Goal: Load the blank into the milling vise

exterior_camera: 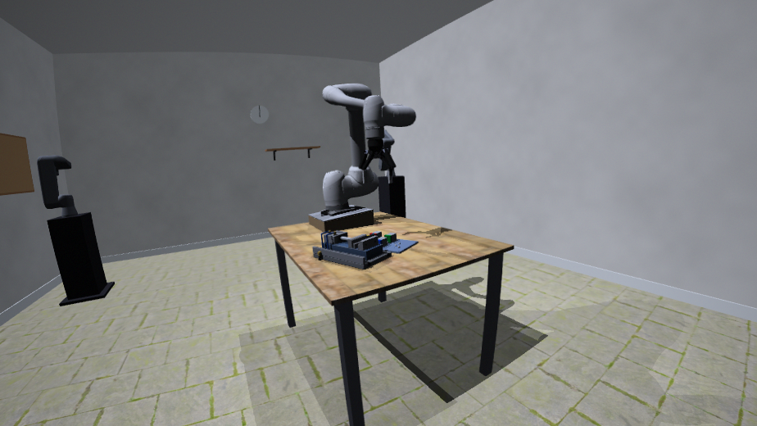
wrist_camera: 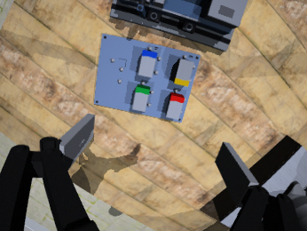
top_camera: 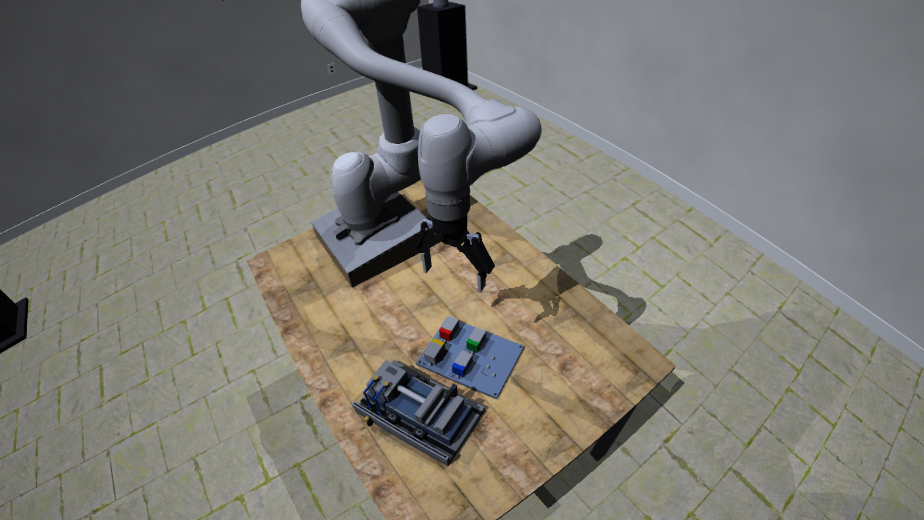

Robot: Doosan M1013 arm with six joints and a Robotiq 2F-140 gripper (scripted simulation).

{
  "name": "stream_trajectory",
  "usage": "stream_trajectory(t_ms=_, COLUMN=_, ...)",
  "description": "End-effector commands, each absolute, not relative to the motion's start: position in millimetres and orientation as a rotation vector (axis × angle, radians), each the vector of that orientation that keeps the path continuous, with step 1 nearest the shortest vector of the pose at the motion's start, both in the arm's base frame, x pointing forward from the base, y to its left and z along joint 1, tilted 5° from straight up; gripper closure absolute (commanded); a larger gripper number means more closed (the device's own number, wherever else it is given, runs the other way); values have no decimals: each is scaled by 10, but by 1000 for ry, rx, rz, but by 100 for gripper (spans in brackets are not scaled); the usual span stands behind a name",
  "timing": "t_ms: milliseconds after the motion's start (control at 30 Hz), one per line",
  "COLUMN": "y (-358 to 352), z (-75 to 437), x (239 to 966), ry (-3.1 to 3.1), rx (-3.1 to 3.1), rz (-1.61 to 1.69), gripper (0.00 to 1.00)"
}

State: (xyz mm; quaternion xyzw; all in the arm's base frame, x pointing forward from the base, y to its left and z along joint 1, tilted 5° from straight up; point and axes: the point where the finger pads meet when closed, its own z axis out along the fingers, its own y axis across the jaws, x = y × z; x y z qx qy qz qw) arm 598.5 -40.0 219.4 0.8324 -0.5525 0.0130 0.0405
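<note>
The blank with the green end (top_camera: 475, 338) (exterior_camera: 390, 237) (wrist_camera: 141, 99) lies flat on the blue infeed plate (top_camera: 499, 369) (exterior_camera: 403, 245) (wrist_camera: 114, 68), in a two-by-two group with a red-ended blank (top_camera: 448, 325) (wrist_camera: 175, 107), a yellow-ended blank (top_camera: 434, 350) (wrist_camera: 183, 71) and a blue-ended blank (top_camera: 461, 362) (wrist_camera: 146, 64). The milling vise (top_camera: 420, 407) (exterior_camera: 351, 248) stands beside the plate with nothing between its jaws. My gripper (top_camera: 453, 274) (exterior_camera: 378, 165) (wrist_camera: 158, 139) is open and empty. It hangs high above the table, on the robot-base side of the plate.
The robot's base (top_camera: 368, 249) stands at the table's back edge. A wooden table (top_camera: 581, 349) bears everything.
</note>
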Motion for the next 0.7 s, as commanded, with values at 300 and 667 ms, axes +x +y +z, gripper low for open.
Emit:
stream_trajectory(t_ms=300, y=-369, z=2171, x=5975, ry=-1692, rx=2550, rz=40, gripper=0)
stream_trajectory(t_ms=667, y=-412, z=2207, x=5990, ry=-1692, rx=2550, rz=40, gripper=0)
